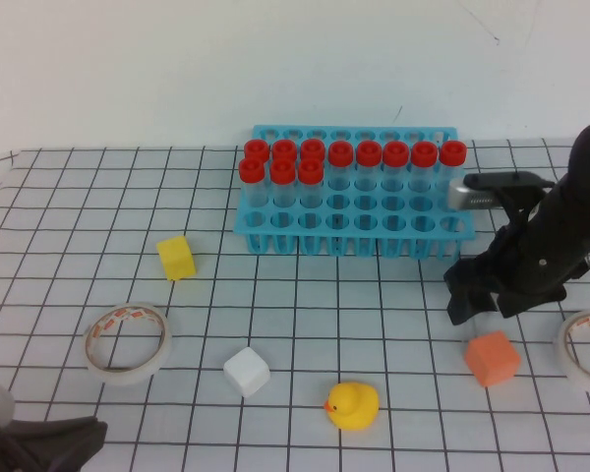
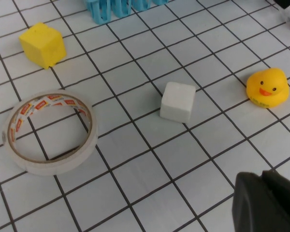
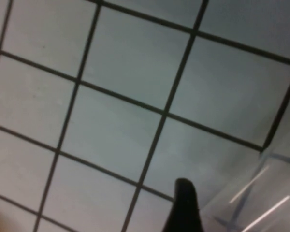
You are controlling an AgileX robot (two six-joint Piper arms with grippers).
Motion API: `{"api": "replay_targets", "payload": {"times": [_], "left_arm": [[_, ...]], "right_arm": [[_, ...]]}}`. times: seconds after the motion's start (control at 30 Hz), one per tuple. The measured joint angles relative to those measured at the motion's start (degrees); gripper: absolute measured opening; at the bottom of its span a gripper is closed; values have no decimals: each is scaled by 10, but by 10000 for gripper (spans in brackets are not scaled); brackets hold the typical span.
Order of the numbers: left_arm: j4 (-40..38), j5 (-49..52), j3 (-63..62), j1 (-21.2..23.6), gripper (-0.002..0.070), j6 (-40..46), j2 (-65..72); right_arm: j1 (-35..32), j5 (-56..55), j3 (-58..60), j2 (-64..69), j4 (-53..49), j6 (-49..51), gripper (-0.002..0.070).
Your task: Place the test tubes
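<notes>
A blue test tube rack (image 1: 349, 234) stands at the back of the gridded table, with several red-capped tubes (image 1: 369, 155) upright in its two rear rows. My right gripper (image 1: 472, 300) is low over the table in front of the rack's right end, just behind an orange cube (image 1: 491, 358). In the right wrist view a clear test tube (image 3: 253, 193) lies on the table beside the one dark fingertip (image 3: 183, 203) that shows; the right gripper (image 3: 263, 212) is open around it. My left gripper (image 1: 39, 442) (image 2: 268, 203) is parked shut and empty at the near left corner.
A yellow cube (image 1: 176, 258), a tape roll (image 1: 127, 340), a white cube (image 1: 246, 372) and a yellow rubber duck (image 1: 353, 404) are spread over the front of the table. A second tape roll (image 1: 585, 344) lies at the right edge.
</notes>
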Motion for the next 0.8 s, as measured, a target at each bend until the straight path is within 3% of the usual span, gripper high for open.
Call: {"api": "replay_targets", "payload": {"times": [0.4,0.5,0.7,0.8], "left_arm": [[0,2,0,0,-1,4,0],[0,2,0,0,-1,4,0],[0,2,0,0,-1,4,0],[0,2,0,0,-1,4,0]], "right_arm": [[4,-16,-3,21,-33,15,509],[4,-16,-3,22,-56,15,446],[4,-16,-3,22,-83,15,237],[4,-16,-3,22,-95,15,236]]}}
